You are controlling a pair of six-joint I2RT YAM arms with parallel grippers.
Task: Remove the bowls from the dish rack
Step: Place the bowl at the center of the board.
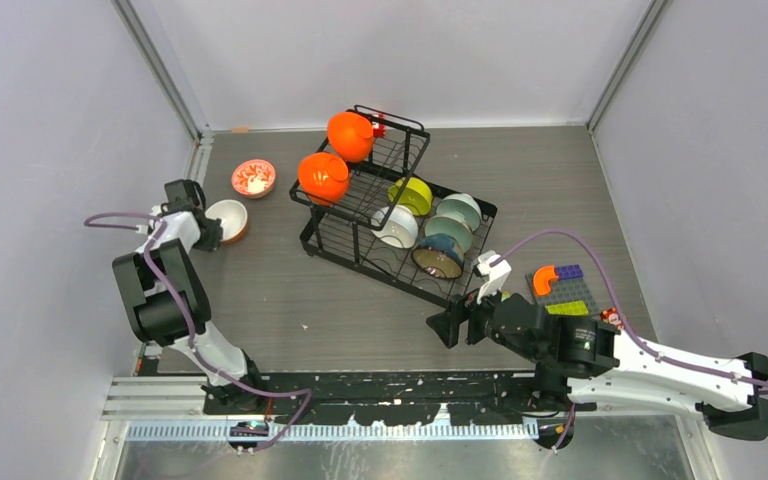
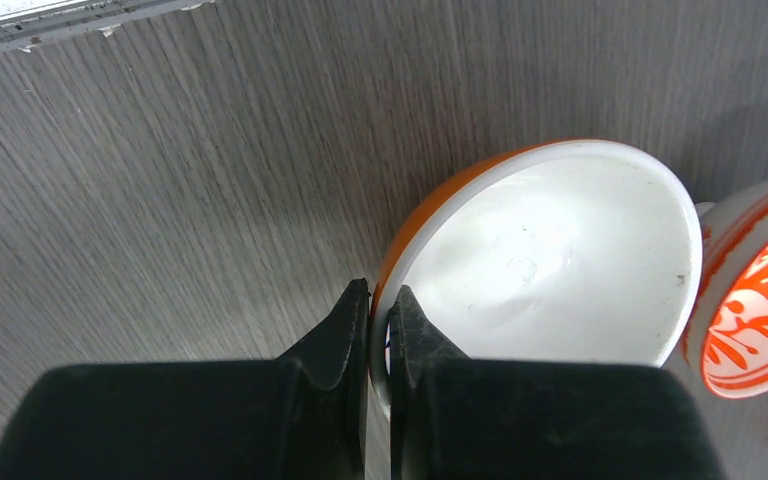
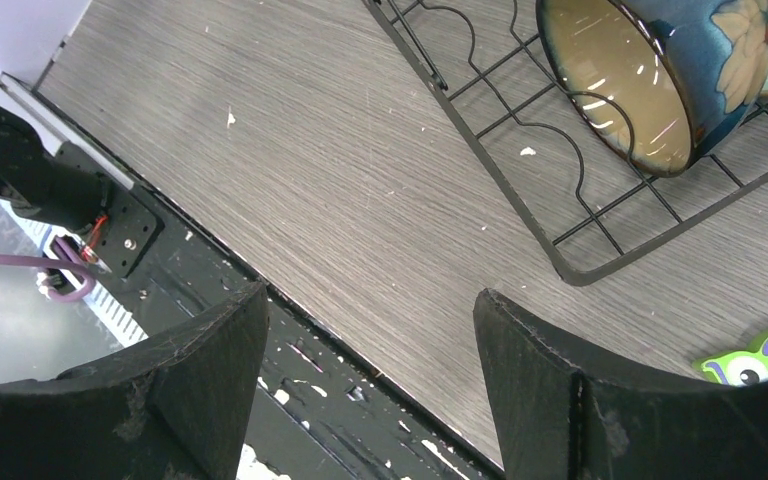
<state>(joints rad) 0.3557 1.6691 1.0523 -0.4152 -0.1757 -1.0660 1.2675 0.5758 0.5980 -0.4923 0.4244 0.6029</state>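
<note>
Left claw [image 2: 380, 300] fills the foreground of the left wrist view. It is clenched on the rim of the orange-and-white bowl [image 2: 550, 260], with one finger on the orange outer wall and the other inside the white interior. This bowl sits at the left side of the counter [image 1: 280, 300], well apart from the dish rack [image 1: 332, 236]. Whether its base touches the counter cannot be determined. The red-patterned bowl [image 2: 760, 310] stands upright just beside it.

Right claw [image 3: 370, 295] is released, with its jaws spread wide and nothing between them. It hangs above bare counter near the front corner of the dish rack.

Rack contents, top view:
- Upper tier: two glossy orange bowls [image 1: 350, 135] [image 1: 323, 177], tilted on their sides.
- Lower tier: lime-yellow bowl [image 1: 412, 195], plain white bowl [image 1: 396, 227], pale mint bowl [image 1: 463, 208], grey-green bowl [image 1: 450, 233] and dark bowl [image 3: 650, 80] with a tan interior, all standing on edge. The dark bowl is nearest the right claw.

Toy blocks [image 1: 560, 290] lie to the right of the rack. An owl card [image 3: 760, 362] shows at the edge of the right wrist view.
</note>
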